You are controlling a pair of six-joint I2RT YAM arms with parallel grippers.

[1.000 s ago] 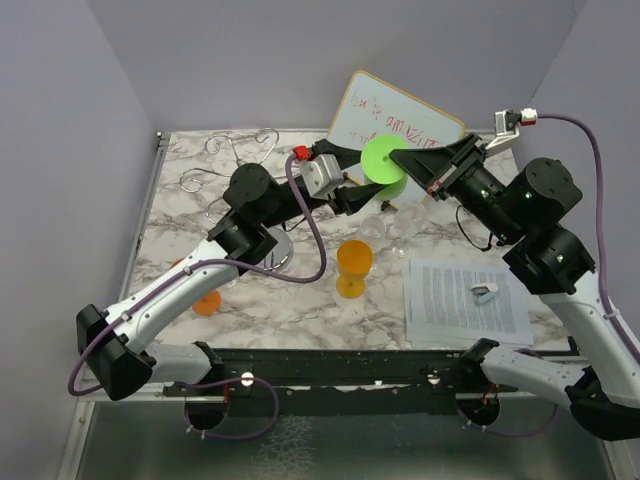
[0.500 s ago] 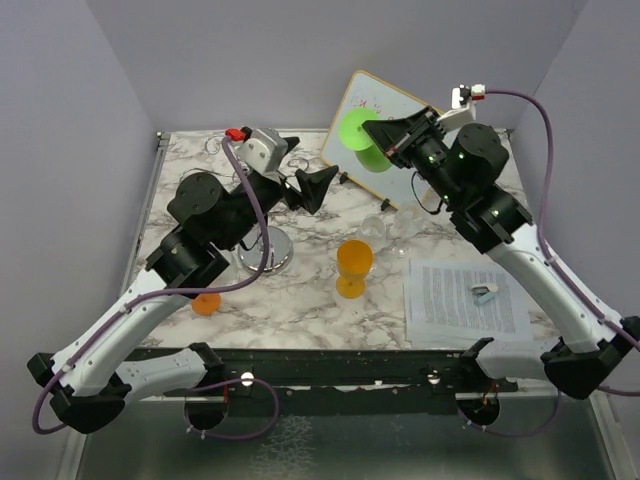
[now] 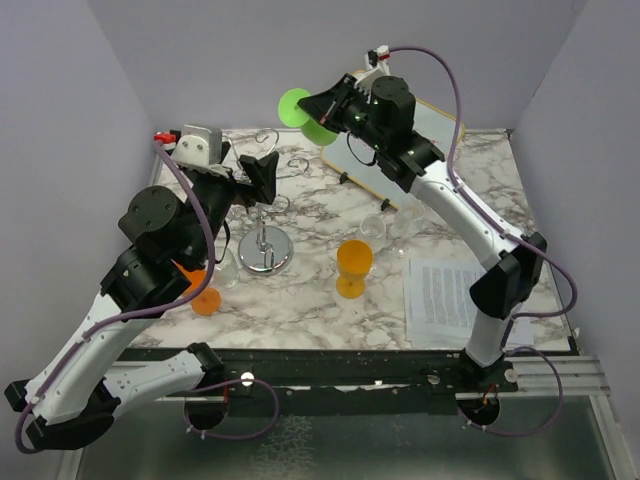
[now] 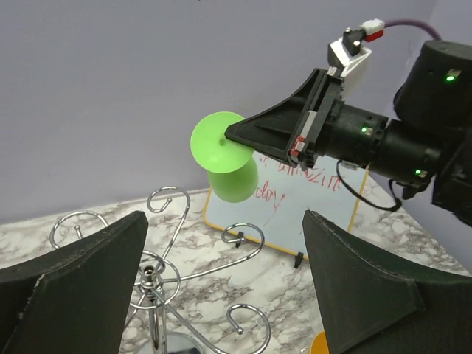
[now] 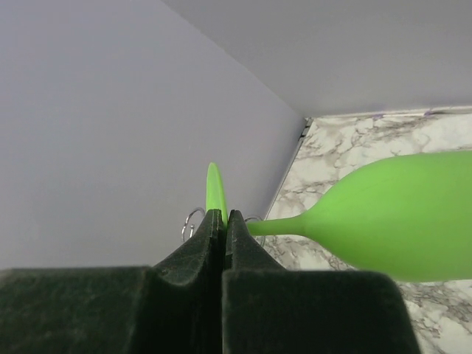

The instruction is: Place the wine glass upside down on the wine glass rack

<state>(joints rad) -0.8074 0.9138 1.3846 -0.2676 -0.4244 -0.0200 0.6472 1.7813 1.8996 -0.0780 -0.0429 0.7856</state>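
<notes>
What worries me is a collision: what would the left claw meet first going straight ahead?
Probably the bright green wine glass gripped by the right claw, though depth is unclear.

Marble table (image 3: pixel 320 300); rack (image 3: pixel 264 243); orange glass (image 3: pixel 353 266); paper (image 3: pixel 440 300)

Wine glass (image 3: pixel 298 106) is showing flat lime green, foot to bowl, no pattern. Wine glass rack (image 3: pixel 265 245) is reading bare silver wire, with its base shining mirror chrome. Tabletop (image 3: pixel 320 300) is showing white marble with grey veining. Second goblet (image 3: pixel 353 265) is coming through translucent orange. Whiteboard (image 4: pixel 287 221) is showing white with red scribble and a pale wood-tone frame. Paper sheet (image 3: pixel 440 300) is showing white with dense black print. Left arm (image 3: pixel 90 340) and right arm (image 3: pixel 470 225) are running white shells, black joints and a purple cable (image 4: pixel 409 21). Left gripper (image 3: pixel 262 172) and right gripper (image 3: pixel 316 110) are showing matte black. Walls (image 3: pixel 180 60) are reading pale lavender.
</notes>
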